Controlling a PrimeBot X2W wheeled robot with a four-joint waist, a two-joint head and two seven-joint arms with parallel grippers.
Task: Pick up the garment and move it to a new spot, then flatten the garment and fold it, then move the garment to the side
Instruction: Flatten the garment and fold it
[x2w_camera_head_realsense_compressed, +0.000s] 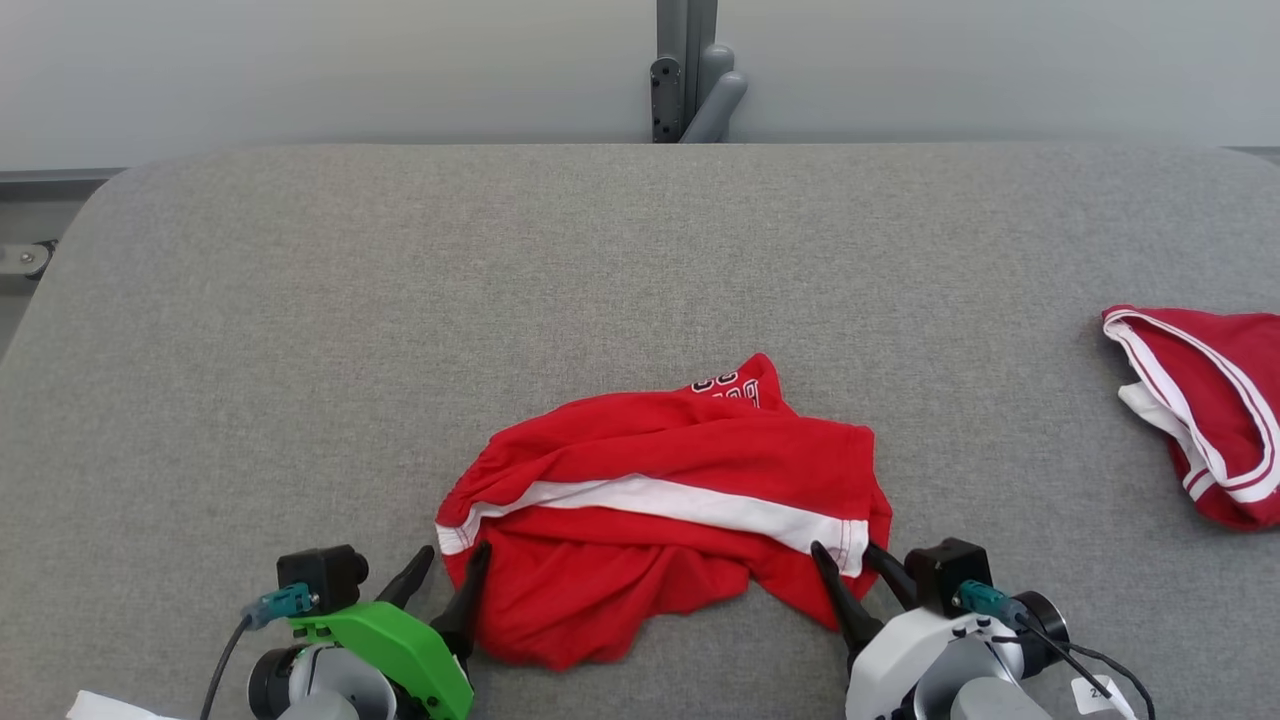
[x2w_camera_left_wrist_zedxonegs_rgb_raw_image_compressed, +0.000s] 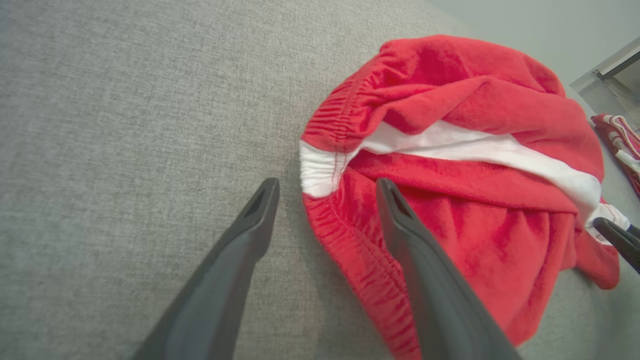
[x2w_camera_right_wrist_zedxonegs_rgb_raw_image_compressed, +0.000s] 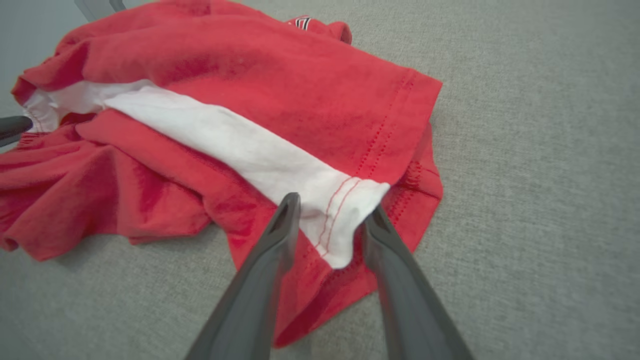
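A crumpled red garment (x2w_camera_head_realsense_compressed: 660, 500) with a white stripe lies on the grey padded table (x2w_camera_head_realsense_compressed: 300, 350), near its front edge. My left gripper (x2w_camera_head_realsense_compressed: 457, 552) is open at the garment's left end. In the left wrist view the left gripper (x2w_camera_left_wrist_zedxonegs_rgb_raw_image_compressed: 327, 185) straddles the elastic waistband of the garment (x2w_camera_left_wrist_zedxonegs_rgb_raw_image_compressed: 450, 150), one finger over bare table and the other above the cloth. My right gripper (x2w_camera_head_realsense_compressed: 843, 552) is at the garment's right end. In the right wrist view the right gripper (x2w_camera_right_wrist_zedxonegs_rgb_raw_image_compressed: 333, 205) is open around the white stripe's stitched hem of the garment (x2w_camera_right_wrist_zedxonegs_rgb_raw_image_compressed: 250, 100), which bunches between the fingers.
A second red garment with white trim (x2w_camera_head_realsense_compressed: 1200, 410) lies at the table's right edge, also seen in the left wrist view (x2w_camera_left_wrist_zedxonegs_rgb_raw_image_compressed: 620, 135). A grey post (x2w_camera_head_realsense_compressed: 690, 70) stands behind the table's far edge. Bare table stretches to the left and behind the garment.
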